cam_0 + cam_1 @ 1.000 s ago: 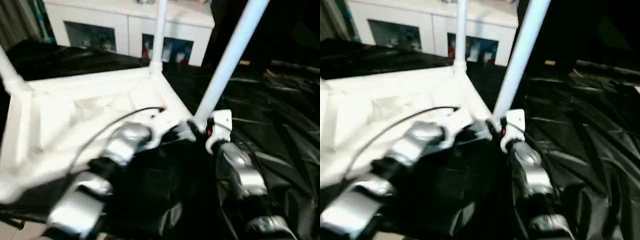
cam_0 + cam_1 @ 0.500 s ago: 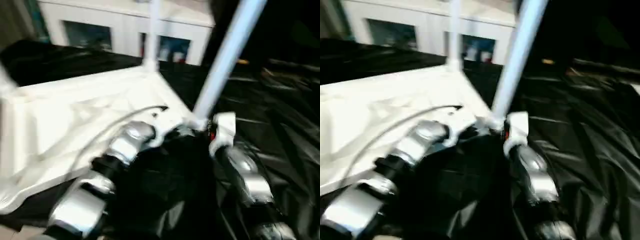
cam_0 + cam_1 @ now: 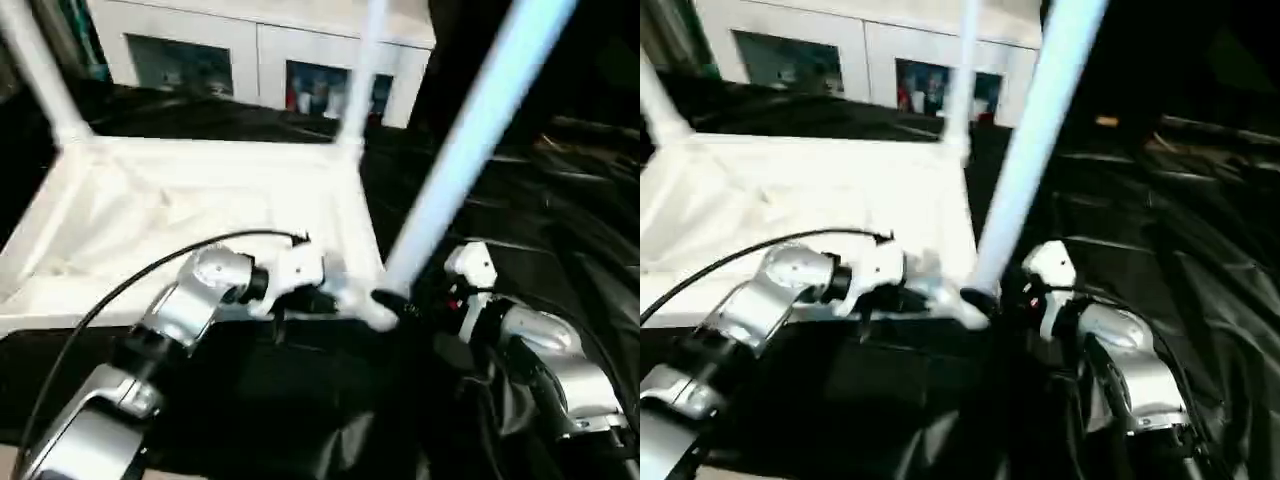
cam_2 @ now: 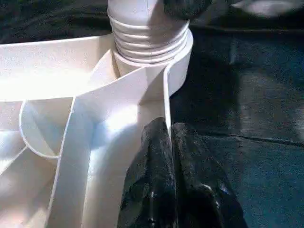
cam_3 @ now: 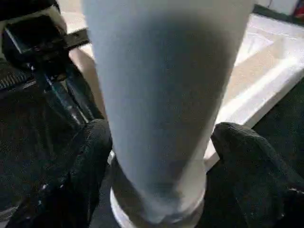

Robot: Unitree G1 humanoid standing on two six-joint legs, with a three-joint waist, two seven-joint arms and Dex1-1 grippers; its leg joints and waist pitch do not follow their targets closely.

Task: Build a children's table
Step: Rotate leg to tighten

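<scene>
Black cloth covers the surface point(image 3: 560, 200); the table point(image 3: 200, 215) lies upside down (legs up). Left claw point(image 4: 170, 135) pinches its near rim; right claw point(image 5: 156, 156), open, straddles the near-right leg point(image 3: 470, 140).

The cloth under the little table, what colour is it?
Black cloth; the left eye view shows it best.

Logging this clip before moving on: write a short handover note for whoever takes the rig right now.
Left gripper: jaws shut, pinching the tabletop rim beside the near corner socket.
Right gripper: jaws open, one on each side of the near leg, just above its base; contact unclear.
Tabletop lies underside up on the black cloth.
Done: three legs visible standing in sockets.
Left: the fourth corner is out of frame; check it, confirm the near leg's seating, turn the table upright.
</scene>
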